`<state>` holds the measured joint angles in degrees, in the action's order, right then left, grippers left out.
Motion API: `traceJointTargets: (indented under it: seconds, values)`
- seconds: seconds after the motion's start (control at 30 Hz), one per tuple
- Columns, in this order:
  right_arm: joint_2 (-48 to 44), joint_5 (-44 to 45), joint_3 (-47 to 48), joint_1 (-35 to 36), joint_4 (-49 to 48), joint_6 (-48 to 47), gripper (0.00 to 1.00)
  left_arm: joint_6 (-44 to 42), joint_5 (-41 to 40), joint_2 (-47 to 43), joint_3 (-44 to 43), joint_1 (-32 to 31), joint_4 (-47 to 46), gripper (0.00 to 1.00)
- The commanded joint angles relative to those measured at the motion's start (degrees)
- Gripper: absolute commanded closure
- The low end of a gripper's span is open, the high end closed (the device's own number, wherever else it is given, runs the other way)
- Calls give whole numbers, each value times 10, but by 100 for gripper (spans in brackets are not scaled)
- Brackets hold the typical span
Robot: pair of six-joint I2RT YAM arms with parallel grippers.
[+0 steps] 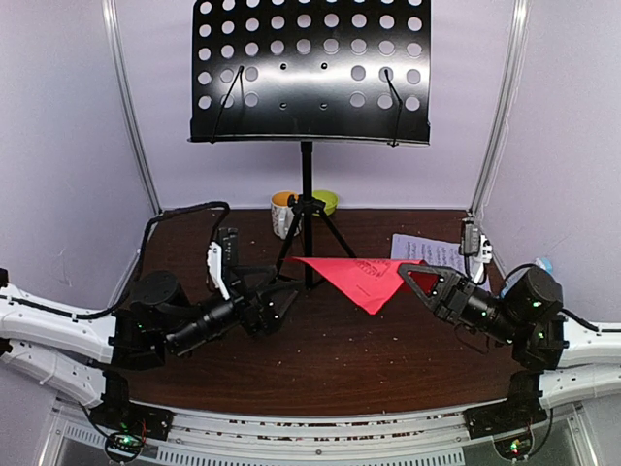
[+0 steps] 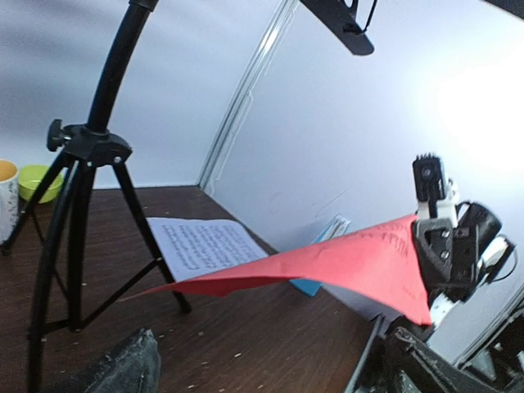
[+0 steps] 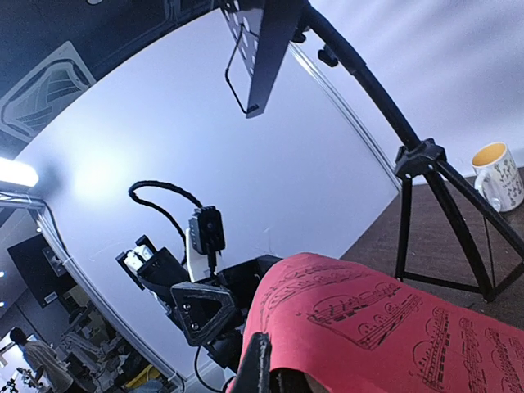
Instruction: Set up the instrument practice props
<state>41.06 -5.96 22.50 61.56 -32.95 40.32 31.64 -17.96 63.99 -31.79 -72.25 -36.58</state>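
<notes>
The black music stand (image 1: 307, 209) stands at the back centre, its perforated desk (image 1: 310, 68) bare. My right gripper (image 1: 415, 279) is shut on a corner of the red sheet-music page (image 1: 364, 277) and holds it lifted above the table, right of the tripod legs. The page's printed notes show in the right wrist view (image 3: 393, 327). The pale page (image 1: 419, 247) lies flat at the back right. The light-blue metronome (image 1: 544, 263) is mostly hidden behind my right arm. My left gripper (image 1: 275, 303) is open and empty, low by the tripod's front leg.
A white-and-orange mug (image 1: 282, 212) and a small green bowl (image 1: 326, 201) sit behind the tripod at the back. White walls and metal corner posts close in the table's left, back and right sides. Crumbs dot the dark wooden tabletop (image 1: 330, 359).
</notes>
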Motion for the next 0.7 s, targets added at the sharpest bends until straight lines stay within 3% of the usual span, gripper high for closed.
traceJointTargets:
  seconds: [0.0,0.3,0.43,0.53,0.67]
  values:
    - [29,66,10,38,-113,-39,100,123,22,66,-29,-6,-188,2]
    - [99,108,16,101,-167,-107,100,197,33,134,-45,-6,-303,11]
    - [114,116,12,111,-186,-127,100,199,33,136,-49,-6,-301,17]
    - [130,108,11,123,-207,-141,100,211,21,139,-45,-6,-305,31]
    - [143,103,3,135,-231,-152,100,218,17,140,-45,-6,-305,61]
